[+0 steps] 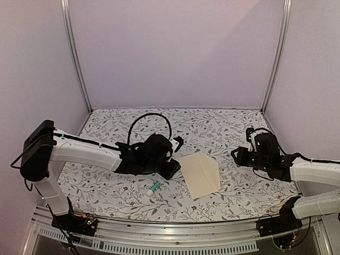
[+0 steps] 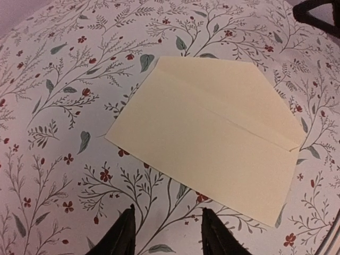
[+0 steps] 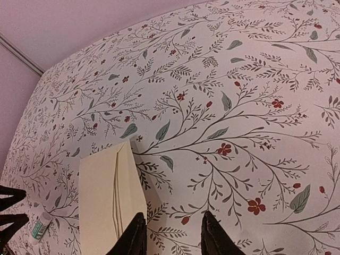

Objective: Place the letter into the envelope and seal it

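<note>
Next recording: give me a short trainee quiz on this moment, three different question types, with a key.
1. True or false: the envelope lies between the left gripper and the right gripper.
2. What lies left of the envelope? A) small green-labelled tube B) scissors C) pen
3. Is either gripper holding anything?
Key: 1 true; 2 A; 3 no, both stand open and empty.

This looked like a robotics lab test cell, not a home. Plain lilac wall panels (image 1: 175, 48) met at bare aluminium posts (image 1: 76, 58). The left arm (image 1: 87, 153) and right arm (image 1: 313, 172) stood bolted to an extruded aluminium rail (image 1: 175, 227), and a floral-printed sheet covered the desk (image 1: 223, 127).
</note>
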`<state>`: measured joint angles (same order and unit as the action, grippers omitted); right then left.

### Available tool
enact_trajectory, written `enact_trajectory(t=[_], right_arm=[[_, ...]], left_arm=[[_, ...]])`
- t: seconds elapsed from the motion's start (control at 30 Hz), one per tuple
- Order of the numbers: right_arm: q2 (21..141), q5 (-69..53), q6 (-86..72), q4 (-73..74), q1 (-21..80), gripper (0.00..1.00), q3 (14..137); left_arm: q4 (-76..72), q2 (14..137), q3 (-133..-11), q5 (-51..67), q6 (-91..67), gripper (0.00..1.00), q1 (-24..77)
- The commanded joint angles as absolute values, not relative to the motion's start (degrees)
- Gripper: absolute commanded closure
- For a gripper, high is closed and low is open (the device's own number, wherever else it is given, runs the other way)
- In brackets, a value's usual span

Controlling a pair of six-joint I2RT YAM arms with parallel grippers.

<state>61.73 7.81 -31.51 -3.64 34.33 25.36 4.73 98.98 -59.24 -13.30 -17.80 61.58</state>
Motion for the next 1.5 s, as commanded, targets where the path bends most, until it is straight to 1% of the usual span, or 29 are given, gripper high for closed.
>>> enact_trajectory(t=[0.0, 0.03, 0.1, 0.17, 0.27, 0.4, 0.5, 0.63, 0.97, 1.2, 1.47], right_arm=[[69.41, -1.03, -29.91, -12.63, 30.61, 0.62, 24.61], [71.08, -2.41, -29.68, -14.02, 29.86, 0.63, 24.69], [75.61, -5.19, -29.49, -16.58, 28.49, 0.73, 24.72], [79.14, -7.78, -29.07, -19.25, 27.93, 0.80, 24.85], [83.20, -13.08, -27.80, -23.29, 27.78, 0.86, 25.13], [88.09, -21.43, -26.78, -28.82, 27.77, 0.86, 24.85], [89.38, -26.40, -26.57, -31.89, 27.78, 0.87, 24.38], [89.94, -30.01, -26.56, -33.30, 28.35, 0.87, 24.16], [92.09, -30.77, -27.06, -33.32, 31.99, 0.87, 25.40], [95.72, -31.04, -27.07, -33.44, 34.06, 0.87, 27.57], [99.62, -31.37, -26.68, -33.49, 35.60, 0.87, 29.67]], left_arm=[[0.98, 105.25, -61.87, -10.43, -16.46, 0.61, 59.99], [-1.10, 106.54, -62.39, -9.92, -16.38, 0.63, 59.75], [-2.34, 108.85, -63.37, -8.55, -16.22, 0.66, 59.21], [-3.12, 110.81, -64.27, -7.57, -15.83, 0.68, 58.87], [-3.74, 113.39, -65.30, -6.75, -15.11, 0.69, 58.66], [-4.56, 115.52, -65.74, -5.97, -14.61, 0.70, 58.39], [-5.36, 116.74, -65.50, -5.32, -14.45, 0.70, 58.05], [-6.55, 117.32, -64.93, -4.68, -14.25, 0.71, 57.98], [-8.96, 117.51, -63.30, -3.60, -13.80, 0.71, 57.99], [-9.70, 118.09, -62.94, -2.94, -13.81, 0.71, 57.68], [-10.18, 118.57, -62.77, -1.96, -13.84, 0.76, 57.33]])
